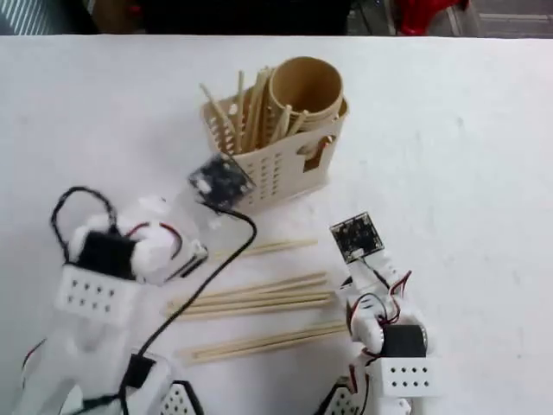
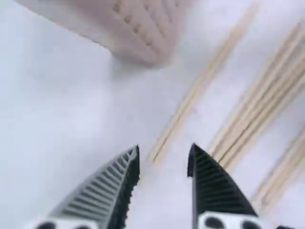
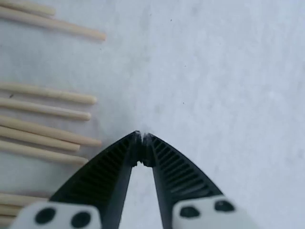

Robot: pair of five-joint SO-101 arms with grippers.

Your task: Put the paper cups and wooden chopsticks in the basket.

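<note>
The left arm leans toward the basket, its left gripper spread wide and empty over one chopstick end. The basket holds the paper cups and several sticks. Loose chopsticks lie between the arms. The right gripper points down beside their ends, pinched closed on nothing.

A robotics lab bench: white table, bare circuit boards, loose wiring.
</note>
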